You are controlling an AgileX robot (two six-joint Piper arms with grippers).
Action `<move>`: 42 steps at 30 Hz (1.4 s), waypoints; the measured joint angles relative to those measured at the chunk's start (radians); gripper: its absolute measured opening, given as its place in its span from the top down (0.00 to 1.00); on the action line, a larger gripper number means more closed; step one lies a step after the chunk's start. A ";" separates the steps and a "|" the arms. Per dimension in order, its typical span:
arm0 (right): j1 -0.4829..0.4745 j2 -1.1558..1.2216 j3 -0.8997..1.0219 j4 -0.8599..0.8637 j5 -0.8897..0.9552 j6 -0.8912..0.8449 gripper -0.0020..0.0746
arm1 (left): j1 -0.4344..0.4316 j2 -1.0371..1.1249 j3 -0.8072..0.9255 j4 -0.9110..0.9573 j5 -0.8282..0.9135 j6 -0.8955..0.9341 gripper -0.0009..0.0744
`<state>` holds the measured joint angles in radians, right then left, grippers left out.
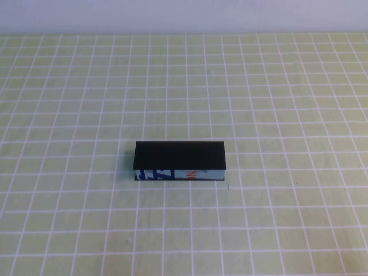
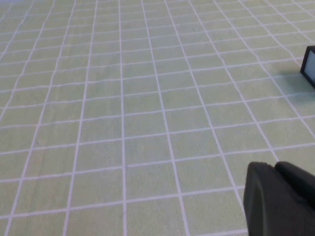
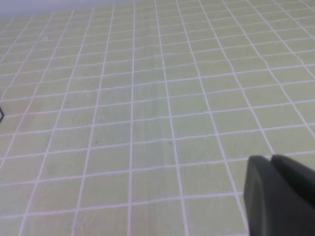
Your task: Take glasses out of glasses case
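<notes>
The glasses case lies shut in the middle of the table, with its black lid on top and its light blue side with dark blue and orange print facing me. The glasses are hidden. Neither arm shows in the high view. My left gripper is shut and empty, well above the mat, and a corner of the case shows far from it. My right gripper is shut and empty over bare mat, and a dark speck of the case sits at that view's edge.
A yellow-green mat with a white grid covers the whole table. A pale wall runs along the far edge.
</notes>
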<state>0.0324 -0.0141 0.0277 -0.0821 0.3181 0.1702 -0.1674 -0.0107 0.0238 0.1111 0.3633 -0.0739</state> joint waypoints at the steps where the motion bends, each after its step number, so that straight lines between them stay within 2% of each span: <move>1: 0.000 0.000 0.000 0.000 0.000 0.000 1.00 | 0.000 0.000 0.000 0.000 0.000 0.000 0.99; 14: 0.000 0.000 0.000 0.000 0.000 0.000 1.00 | 0.000 0.000 0.000 0.038 -0.009 0.000 0.99; 20: 0.000 0.000 0.000 0.000 0.000 0.000 1.00 | 0.000 0.000 0.000 -0.111 -0.060 0.000 0.99; 29: 0.000 0.000 0.000 0.000 0.000 0.000 1.00 | 0.000 0.000 0.000 -0.492 -0.196 -0.013 0.99; 33: 0.000 0.000 0.000 0.000 0.000 0.000 1.00 | 0.000 0.000 0.002 -0.549 -0.228 -0.016 0.99; 38: 0.000 0.000 0.000 0.000 0.000 0.000 1.00 | 0.000 0.000 0.002 -0.618 -0.214 -0.029 0.99; 42: 0.000 0.000 0.000 0.000 0.000 0.000 1.00 | 0.000 0.043 -0.040 -0.681 -0.093 -0.031 0.99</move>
<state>0.0324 -0.0141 0.0277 -0.0821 0.3181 0.1702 -0.1674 0.0319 -0.0163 -0.5698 0.2702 -0.1051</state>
